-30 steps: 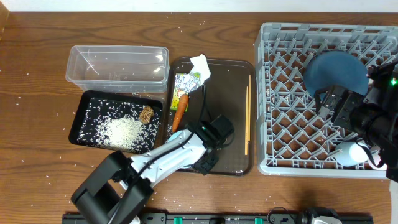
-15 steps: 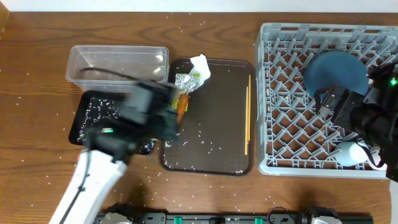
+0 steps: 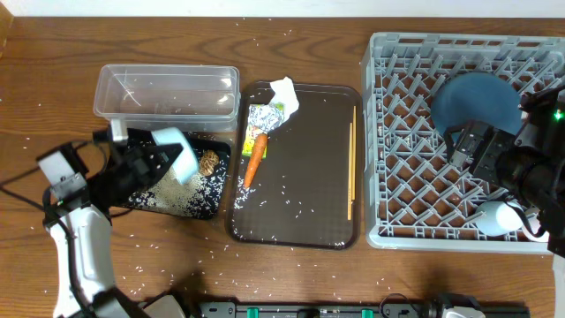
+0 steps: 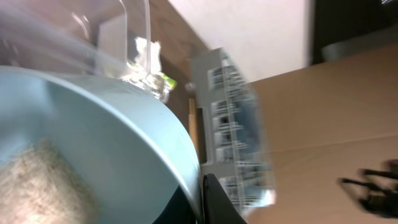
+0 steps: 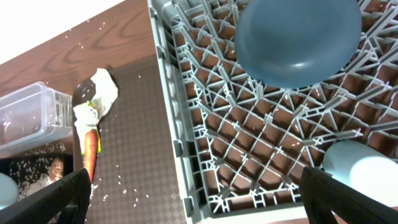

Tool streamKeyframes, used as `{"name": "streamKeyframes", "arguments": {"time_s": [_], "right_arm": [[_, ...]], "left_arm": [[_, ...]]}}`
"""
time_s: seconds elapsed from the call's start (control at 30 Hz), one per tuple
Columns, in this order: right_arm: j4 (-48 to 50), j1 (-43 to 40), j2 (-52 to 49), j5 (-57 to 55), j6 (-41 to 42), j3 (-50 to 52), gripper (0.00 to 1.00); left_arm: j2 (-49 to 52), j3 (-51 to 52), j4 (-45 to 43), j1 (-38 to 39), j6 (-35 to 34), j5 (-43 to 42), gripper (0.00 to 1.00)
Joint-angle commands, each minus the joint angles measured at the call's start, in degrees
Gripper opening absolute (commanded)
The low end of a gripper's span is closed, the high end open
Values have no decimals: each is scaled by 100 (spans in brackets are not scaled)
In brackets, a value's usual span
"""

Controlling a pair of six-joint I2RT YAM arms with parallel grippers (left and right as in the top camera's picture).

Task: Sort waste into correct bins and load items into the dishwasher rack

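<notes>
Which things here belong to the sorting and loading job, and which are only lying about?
Belong to the job: crumpled tissue, printed wrapper, carrot, brown food lump, rice, clear tub, black tray, small light-blue bowl, large blue bowl, white bowl, chopsticks, dishwasher rack.
Only lying about: dark brown serving tray.

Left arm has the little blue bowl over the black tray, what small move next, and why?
Probably tilt the small light-blue bowl further above the black tray: the left wrist view seems to show rice left inside it, and the left tool holds it tipped there.
</notes>
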State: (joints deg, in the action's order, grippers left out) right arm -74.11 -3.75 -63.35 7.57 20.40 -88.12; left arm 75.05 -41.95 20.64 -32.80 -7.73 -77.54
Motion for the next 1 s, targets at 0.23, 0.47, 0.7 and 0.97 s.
{"name": "streamKeyframes", "arguments": {"time_s": [0.23,0.47,0.7,0.97], "right_arm": [[4,-85,2,42,37,-66,99],[-46,-83,2,44,37,-66,99],[24,-83,2,42,37,-66,99],[61,-83,2,48,37,-66,99]], "left_arm": [[372,348,26,-437,415,-1259,6],[343,380,24,-444,935,-1255,6],[603,498,-22,-411,1250,-1252,6],[597,575,-323,-326,723,-1255,6]]}}
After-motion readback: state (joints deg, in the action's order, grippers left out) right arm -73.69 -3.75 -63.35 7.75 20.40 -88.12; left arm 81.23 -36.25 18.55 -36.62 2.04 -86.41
